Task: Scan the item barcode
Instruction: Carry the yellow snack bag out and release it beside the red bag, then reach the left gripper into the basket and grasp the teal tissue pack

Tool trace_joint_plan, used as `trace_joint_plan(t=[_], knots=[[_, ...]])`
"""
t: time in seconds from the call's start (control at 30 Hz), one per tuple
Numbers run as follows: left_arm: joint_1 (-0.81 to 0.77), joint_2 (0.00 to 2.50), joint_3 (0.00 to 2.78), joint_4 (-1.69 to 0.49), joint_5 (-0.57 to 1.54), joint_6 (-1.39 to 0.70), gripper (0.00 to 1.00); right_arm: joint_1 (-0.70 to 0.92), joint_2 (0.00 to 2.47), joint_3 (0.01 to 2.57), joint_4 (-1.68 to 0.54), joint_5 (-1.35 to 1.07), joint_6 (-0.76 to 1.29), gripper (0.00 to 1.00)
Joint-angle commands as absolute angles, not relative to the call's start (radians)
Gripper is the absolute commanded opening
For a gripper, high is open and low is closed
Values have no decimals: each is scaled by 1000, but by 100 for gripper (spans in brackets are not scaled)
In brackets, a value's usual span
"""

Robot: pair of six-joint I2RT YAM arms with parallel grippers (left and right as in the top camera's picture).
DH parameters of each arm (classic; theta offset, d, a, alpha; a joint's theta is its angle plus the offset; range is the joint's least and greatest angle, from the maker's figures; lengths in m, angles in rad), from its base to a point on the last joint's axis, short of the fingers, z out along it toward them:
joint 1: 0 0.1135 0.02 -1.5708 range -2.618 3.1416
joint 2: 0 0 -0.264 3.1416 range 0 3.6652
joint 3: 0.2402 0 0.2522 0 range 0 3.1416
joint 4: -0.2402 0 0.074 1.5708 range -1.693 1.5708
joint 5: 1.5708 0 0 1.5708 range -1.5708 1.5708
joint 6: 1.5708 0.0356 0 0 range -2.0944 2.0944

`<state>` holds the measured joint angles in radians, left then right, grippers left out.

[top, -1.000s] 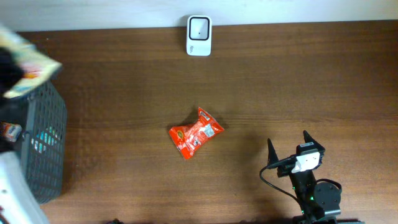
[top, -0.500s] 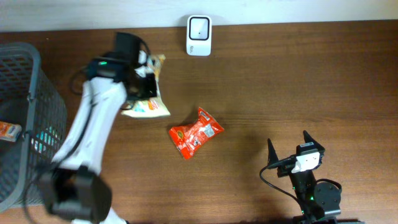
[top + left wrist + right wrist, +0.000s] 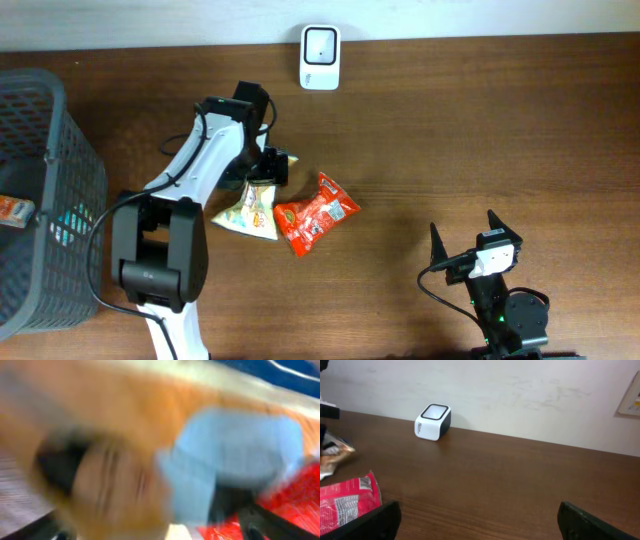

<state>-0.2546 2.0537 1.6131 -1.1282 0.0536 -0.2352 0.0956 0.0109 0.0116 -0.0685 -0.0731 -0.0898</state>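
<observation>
R gripper sat at table's 5 o'clock, fingers spread wide, empty. Red pack lay flat near centre, well apart from it. Yellow pack lay touching red pack's 9 o'clock side. Its top end met L gripper at its 1 o'clock. Wrist cam was too blurred, so can't tell if L fingers gripped or gaped. Scanner stood at 12 o'clock edge, basket at 9.

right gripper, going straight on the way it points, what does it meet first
Probably nothing before the wall: bare table lies ahead of the right gripper; the scanner and red packet sit left of that line.
</observation>
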Motion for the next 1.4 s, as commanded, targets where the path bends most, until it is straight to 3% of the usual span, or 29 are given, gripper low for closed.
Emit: trace_joint_plan(t=[0.0,0.2,0.33,0.53,0.67,0.87,1.37], knots=[[-253,2046,1777,-1192,62,-233,99,104,4,6,-72,-71,-97,99],[-195,2003,2305,-1370,-90,-234,99,104,4,6,-72,-72,-97,99],[-57,1959,2610,-1408,-221,-337,99,104,4,6,-72,-71,-97,99],[219,1928,2672,-1530,-234,-486,99,104,4,6,-72,-72,-97,99],[426,1935,2629,-1642,-258,-615,99,104,4,6,-72,-71,-97,99],[554,1935,2429,-1646,-255,-614,99,104,4,6,-72,-71,-97,99],[649,1935,1654,-1125,-183,-587,100,104,4,6,-72,-72,-97,99]])
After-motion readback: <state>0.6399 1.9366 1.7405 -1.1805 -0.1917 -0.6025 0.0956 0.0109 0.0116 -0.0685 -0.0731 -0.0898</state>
